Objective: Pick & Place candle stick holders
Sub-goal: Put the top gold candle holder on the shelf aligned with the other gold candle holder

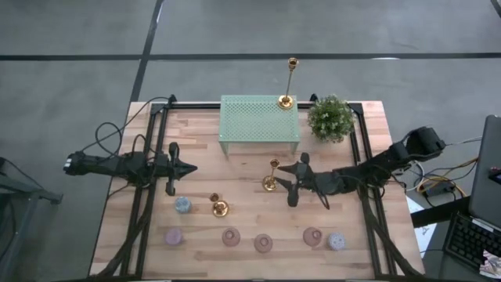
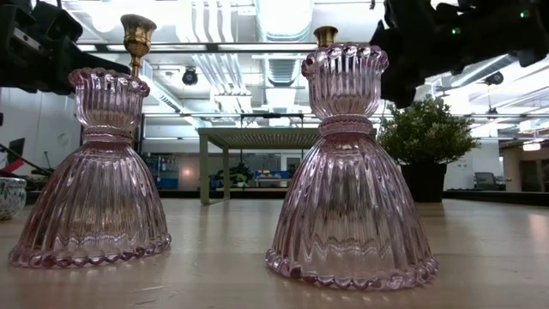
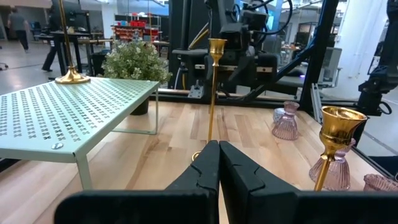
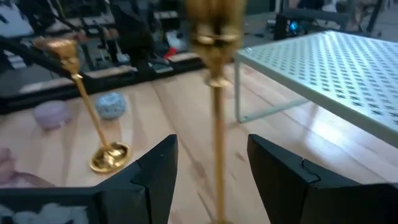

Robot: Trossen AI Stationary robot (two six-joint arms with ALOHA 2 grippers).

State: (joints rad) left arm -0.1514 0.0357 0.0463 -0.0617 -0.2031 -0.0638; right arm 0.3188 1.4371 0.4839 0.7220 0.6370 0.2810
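While the high view gives you the whole bench [image 1: 250,196], the right wrist view shows up close how the right gripper [image 4: 208,168] stands: its fingers [image 4: 158,171] are apart, one on each side of the medium candlestick's [image 1: 272,175] thin stem, and you cannot tell whether they touch it. That candlestick stands upright on the bench just in front of the green mesh shelf [image 1: 259,123]. The tall candlestick [image 1: 289,81] stands on the shelf's far right corner, beside the potted plant [image 1: 330,117]. The short candlestick [image 1: 219,205] stands on the bench to the left, near a blue-grey holder [image 1: 182,205]. From the left wrist view you see the left gripper [image 3: 219,163] with its fingers together, empty, over the bench's left side. The low view is filled by two pink glass holders [image 2: 353,172] from the row along the near edge; open wood lies between that row and the shelf.
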